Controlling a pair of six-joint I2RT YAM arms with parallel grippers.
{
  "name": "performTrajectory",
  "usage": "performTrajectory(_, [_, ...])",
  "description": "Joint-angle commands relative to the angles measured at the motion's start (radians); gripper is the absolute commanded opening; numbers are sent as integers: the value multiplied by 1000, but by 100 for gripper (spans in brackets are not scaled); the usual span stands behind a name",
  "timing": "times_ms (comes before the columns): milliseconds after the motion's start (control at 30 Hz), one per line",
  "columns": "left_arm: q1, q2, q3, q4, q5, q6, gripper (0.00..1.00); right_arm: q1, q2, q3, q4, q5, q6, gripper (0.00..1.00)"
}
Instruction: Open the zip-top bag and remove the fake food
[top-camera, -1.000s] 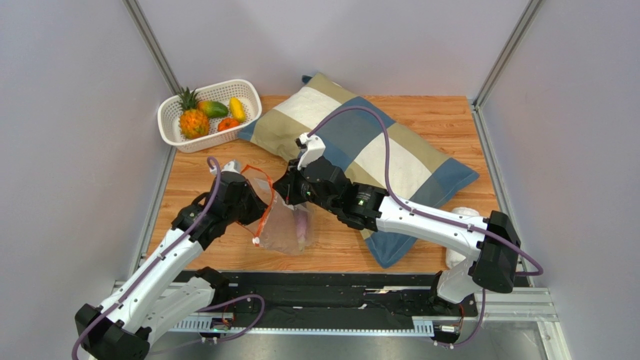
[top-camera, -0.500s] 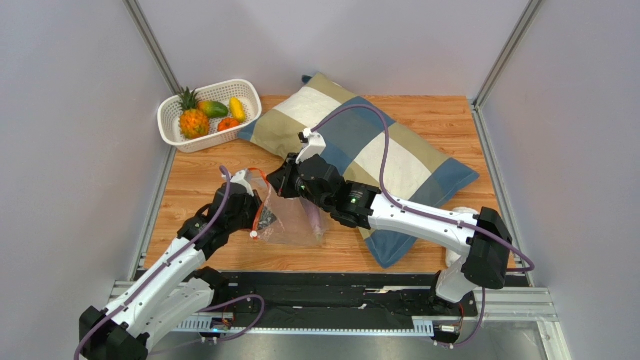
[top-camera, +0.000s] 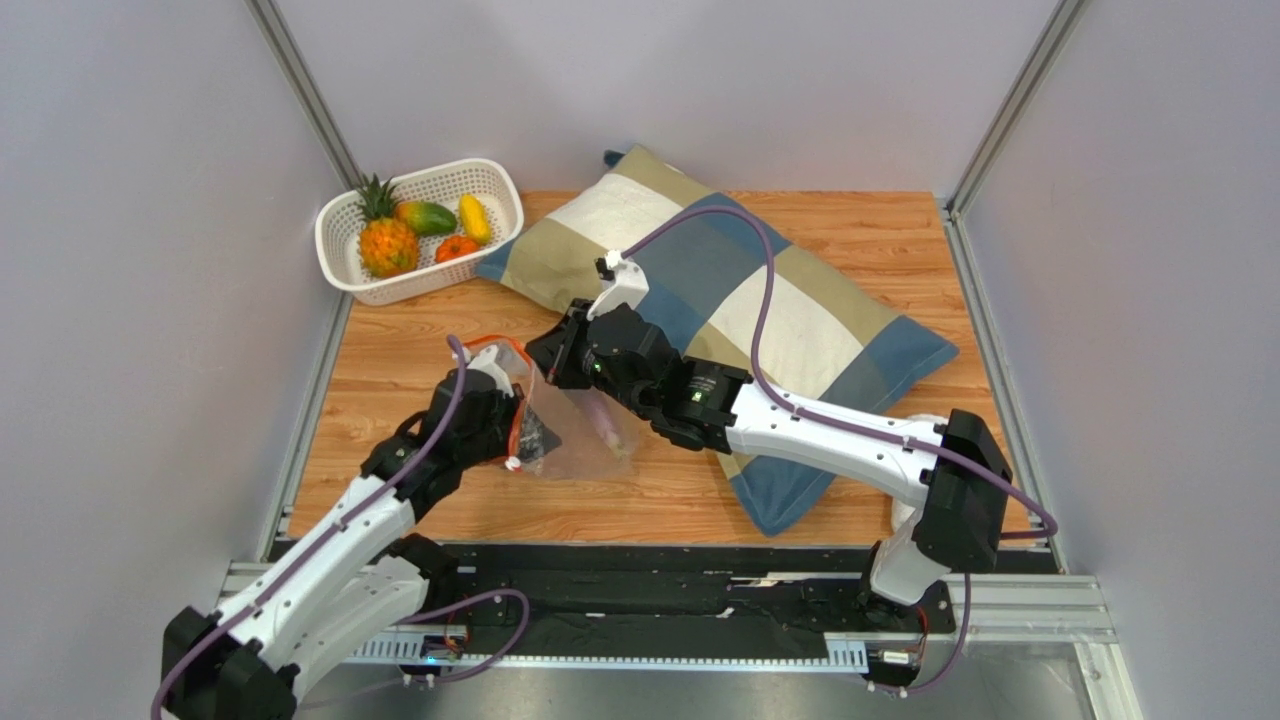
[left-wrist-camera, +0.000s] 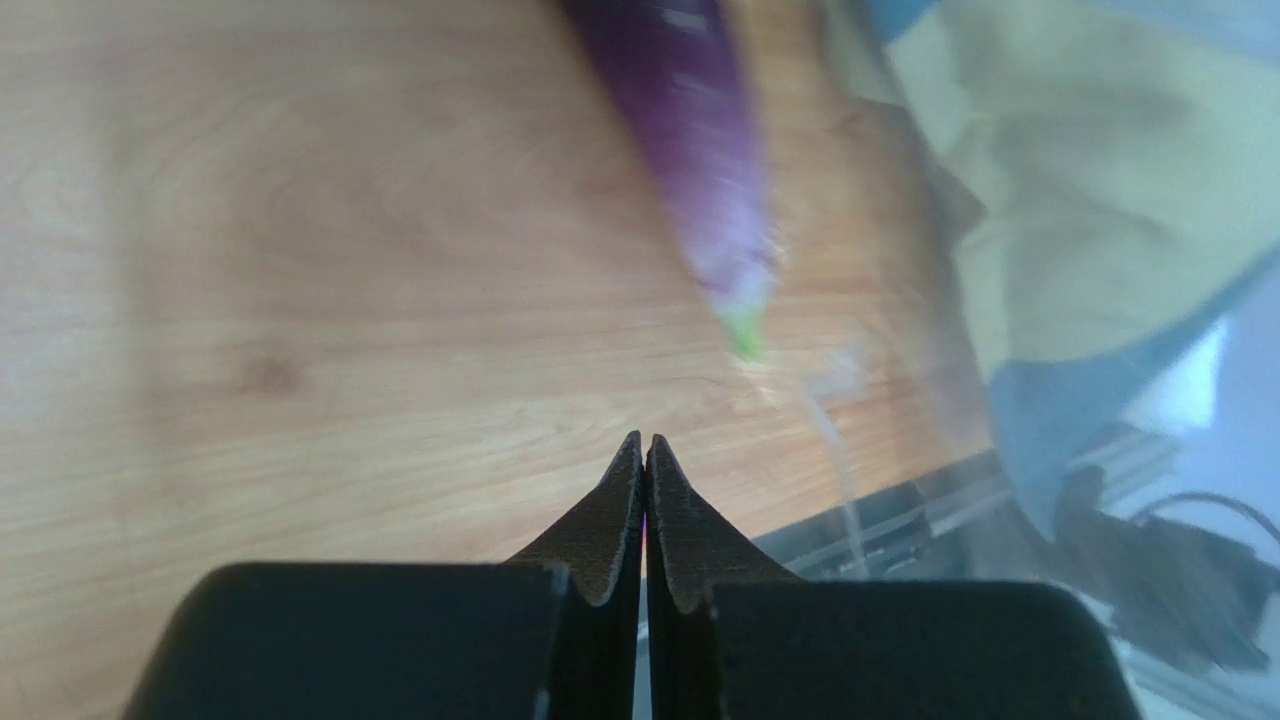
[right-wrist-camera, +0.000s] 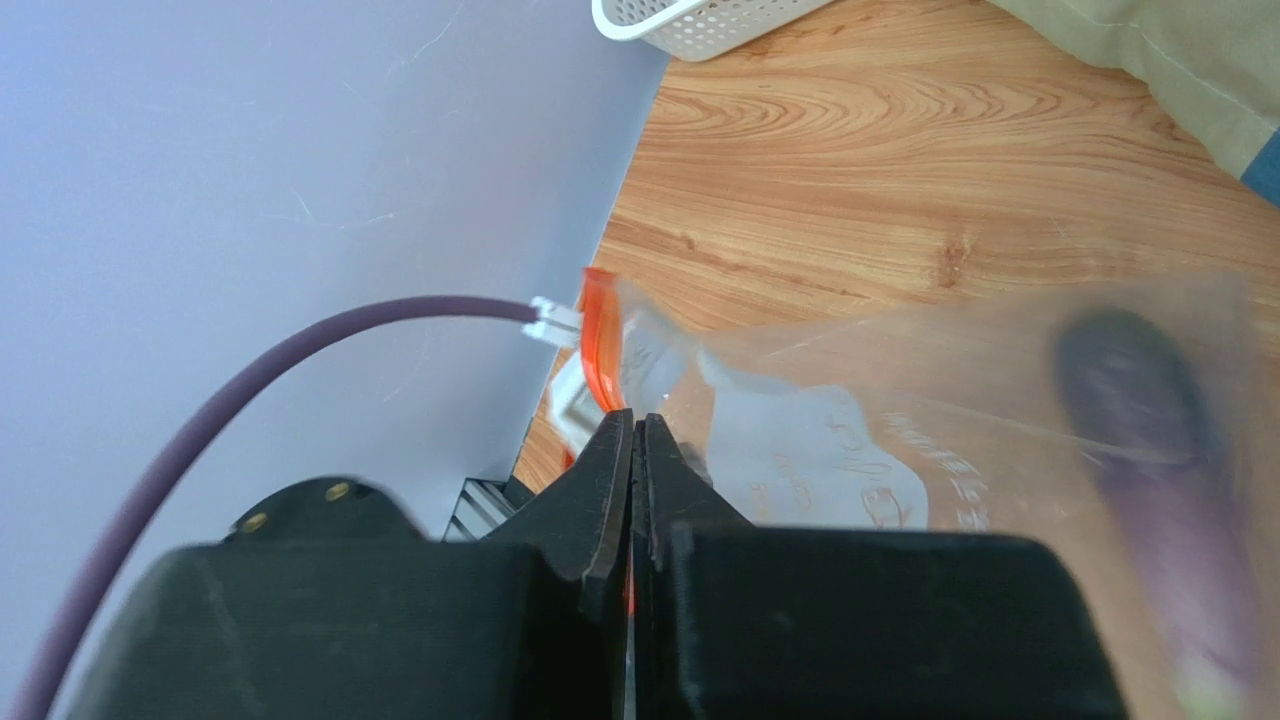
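Note:
The zip-top bag (top-camera: 579, 438) hangs low over the wooden table between my two grippers, with its orange-red zip strip (right-wrist-camera: 601, 338) at the left. A purple eggplant (top-camera: 607, 425) lies inside it and shows blurred in both wrist views (left-wrist-camera: 684, 120) (right-wrist-camera: 1157, 435). My right gripper (top-camera: 553, 365) (right-wrist-camera: 637, 425) is shut on the zip strip at the bag's mouth. Shut as well, my left gripper (top-camera: 529, 435) (left-wrist-camera: 645, 446) reaches inside the open bag, holding nothing. The remaining fake food, a pineapple (top-camera: 386, 240) among it, sits in the basket.
The white perforated basket (top-camera: 496, 188) stands at the back left corner against the wall. A checked pillow (top-camera: 781, 300) lies across the back and right of the table, under the right arm. Grey walls close in both sides.
My left gripper has moved right and nearer, in through the bag's mouth. The right gripper has shifted slightly left with the zip strip, and the bag with its eggplant has shifted along.

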Motion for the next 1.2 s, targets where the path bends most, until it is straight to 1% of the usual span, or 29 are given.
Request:
performTrajectory(0, [-3,106,91,-102,-69,-93,0,2,-2,47,36,5,33,0])
performTrajectory(67, [-3,137,114,-102,-98,-121,0,8,-7,41,26,17,54,0])
performTrajectory(100, [-3,142,114,-67,-94,-124,0,8,-12,30,28,19,82,0])
performTrajectory(233, [17,150,92,45,-2,-139,0,7,-4,11,36,-15,107,0])
performTrajectory(267, [23,151,86,67,51,-135,0,4,-2,11,35,-39,101,5])
performTrajectory(333, [32,159,71,85,75,-135,0,1,-5,-1,37,-59,76,15])
performTrajectory(367, [37,162,62,91,104,-132,0,-11,-7,1,32,-103,64,25])
performTrajectory(433, [38,166,39,125,142,-116,2,-42,-18,8,-52,-157,14,36])
performTrajectory(467, [38,168,34,134,155,-110,2,-56,-27,5,-93,-199,-2,43])
performTrajectory(500, [38,169,22,156,170,-103,3,-70,-53,-15,-166,-216,-13,47])
performTrajectory(533, [38,176,19,163,185,-92,4,-102,-68,-34,-199,-240,-39,48])
performTrajectory(567, [38,183,20,154,210,-84,4,-113,-85,-82,-268,-248,-59,49])
performTrajectory(600, [38,189,32,141,216,-72,3,-119,-119,-107,-299,-239,-88,50])
performTrajectory(667, [38,205,34,130,224,-46,3,-120,-146,-171,-389,-172,-142,60])
performTrajectory(700, [38,209,28,136,230,-41,4,-120,-169,-195,-400,-168,-151,63])
performTrajectory(767, [38,220,28,134,237,-31,4,-122,-200,-260,-399,-184,-166,64])
performTrajectory(800, [38,223,20,139,241,-30,4,-120,-208,-322,-396,-173,-165,62])
performTrajectory(900, [38,220,8,159,244,-32,5,-122,-240,-419,-344,-130,-162,43])
performTrajectory(1000, [38,216,6,168,247,-24,6,-131,-254,-461,-304,-98,-162,14])
performTrajectory(1033, [38,217,11,162,250,-21,7,-131,-252,-466,-308,-73,-168,6])
performTrajectory(1100, [38,209,11,164,256,-15,7,-136,-231,-478,-310,-55,-186,4])
performTrajectory(1167, [38,209,6,180,276,-12,8,-142,-191,-507,-247,-58,-214,4])
